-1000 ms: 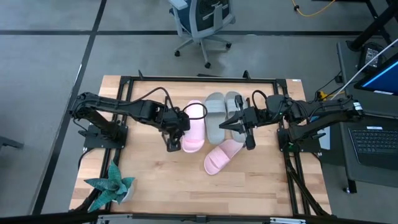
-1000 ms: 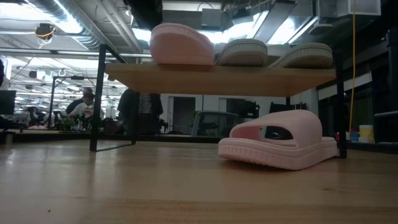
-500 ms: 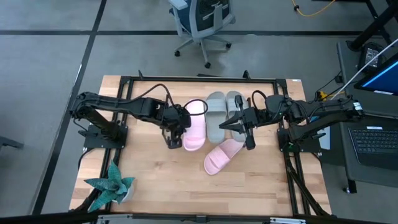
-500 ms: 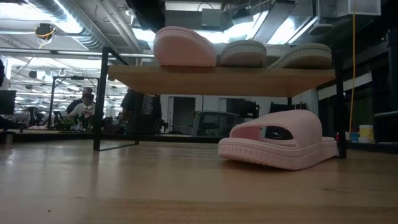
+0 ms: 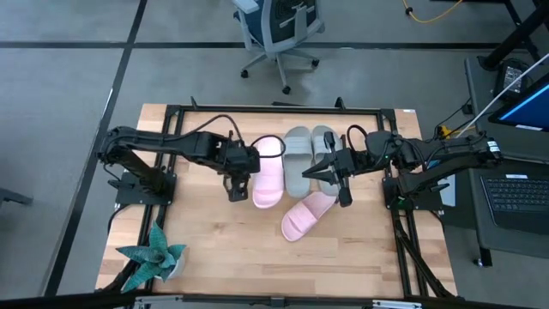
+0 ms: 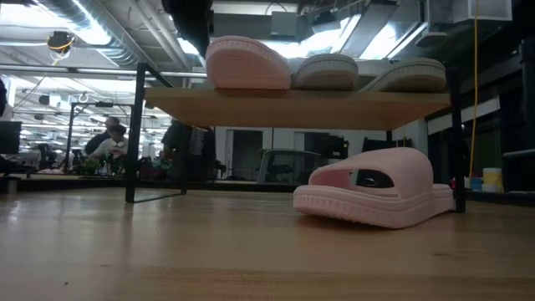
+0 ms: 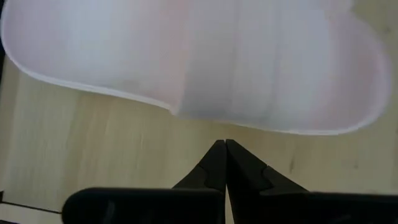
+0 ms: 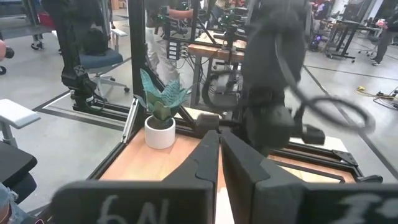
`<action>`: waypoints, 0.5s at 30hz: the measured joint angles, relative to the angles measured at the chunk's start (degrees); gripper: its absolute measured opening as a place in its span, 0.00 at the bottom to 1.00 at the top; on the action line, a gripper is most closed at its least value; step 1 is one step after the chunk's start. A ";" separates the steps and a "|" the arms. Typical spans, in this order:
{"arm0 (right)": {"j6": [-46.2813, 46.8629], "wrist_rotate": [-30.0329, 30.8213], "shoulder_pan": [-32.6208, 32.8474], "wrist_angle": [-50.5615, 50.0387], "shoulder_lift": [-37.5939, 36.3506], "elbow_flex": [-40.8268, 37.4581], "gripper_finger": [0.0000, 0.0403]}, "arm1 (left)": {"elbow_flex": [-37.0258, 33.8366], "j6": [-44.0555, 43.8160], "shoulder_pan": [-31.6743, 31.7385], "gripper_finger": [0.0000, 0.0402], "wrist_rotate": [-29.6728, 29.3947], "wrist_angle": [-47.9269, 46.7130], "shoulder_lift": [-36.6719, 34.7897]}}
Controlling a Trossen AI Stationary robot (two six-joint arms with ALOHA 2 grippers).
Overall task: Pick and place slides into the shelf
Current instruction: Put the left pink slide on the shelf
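The shelf (image 6: pixel 292 107) carries three slides: a pale pink one (image 5: pixel 268 175) (image 6: pixel 247 63) and two grey-green ones (image 5: pixel 297 160) (image 5: pixel 321 139) to its right, all lying on its wooden board. The second pale pink slide (image 5: pixel 306 216) (image 6: pixel 376 199) lies sole down on the table in front of the shelf. My left gripper (image 5: pixel 234 182) (image 7: pixel 224 144) is shut just left of the pink slide on the shelf, its tips a little short of the slide's side. My right gripper (image 5: pixel 319 170) (image 8: pixel 219 134) is shut above the near end of the right grey-green slide.
A teal star-shaped plant in a white pot (image 5: pixel 154 257) (image 8: pixel 160 106) stands at the table's near left corner. An office chair (image 5: pixel 279 30) stands beyond the far edge. Bare wood lies along the near side of the table. People show in the room behind.
My left gripper has drawn back a little toward the table's left and far edges, away from the pink slide on the shelf. That slide has shifted slightly toward the right. My right arm has kept still.
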 joint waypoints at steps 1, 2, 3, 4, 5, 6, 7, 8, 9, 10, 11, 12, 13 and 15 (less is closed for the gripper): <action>-0.01 -0.01 0.01 0.07 0.00 0.00 0.06 | -0.02 0.27 0.18 0.00 -0.38 -0.16 0.62; 0.00 0.00 -0.01 0.15 0.00 0.00 0.06 | -0.02 0.52 0.33 0.00 -1.07 -0.09 1.05; 0.01 0.00 0.00 0.17 0.00 0.00 0.06 | -0.02 0.92 0.51 0.00 -1.61 -0.17 1.48; -0.01 0.00 -0.01 0.21 0.00 0.00 0.06 | -0.02 1.49 0.68 0.00 -1.70 -0.20 2.00; -0.01 0.00 0.01 0.38 0.00 0.00 0.06 | -0.02 1.77 0.76 0.00 -1.70 -0.20 2.49; 0.01 0.00 -0.01 0.43 0.00 0.00 0.06 | -0.02 1.97 0.78 0.00 -1.74 -0.13 3.03; 0.04 0.00 -0.01 0.43 0.00 0.00 0.06 | -0.02 2.49 0.95 0.00 -1.72 -0.03 3.53; 0.06 0.00 -0.01 0.42 0.00 0.00 0.06 | -0.02 3.20 1.03 0.00 -1.70 -0.08 3.83; 0.05 0.00 -0.01 0.41 0.02 0.00 0.06 | -0.02 3.36 1.03 0.00 -1.72 -0.10 4.09; 0.04 0.00 0.00 0.41 0.02 0.00 0.06 | -0.02 3.42 1.03 0.00 -1.72 0.14 4.30; 0.04 0.00 -0.01 0.43 0.02 0.00 0.06 | -0.02 3.44 1.03 0.00 -1.72 0.28 4.42; 0.06 0.00 0.01 0.41 0.02 0.00 0.06 | -0.02 3.49 1.04 0.00 -1.73 0.20 4.46; 0.08 0.00 0.00 0.41 0.02 0.00 0.06 | -0.02 3.71 1.13 0.00 -1.92 0.31 4.46; 0.06 0.00 -0.01 0.41 0.02 0.00 0.06 | 0.00 3.89 1.23 0.00 -2.95 0.62 4.42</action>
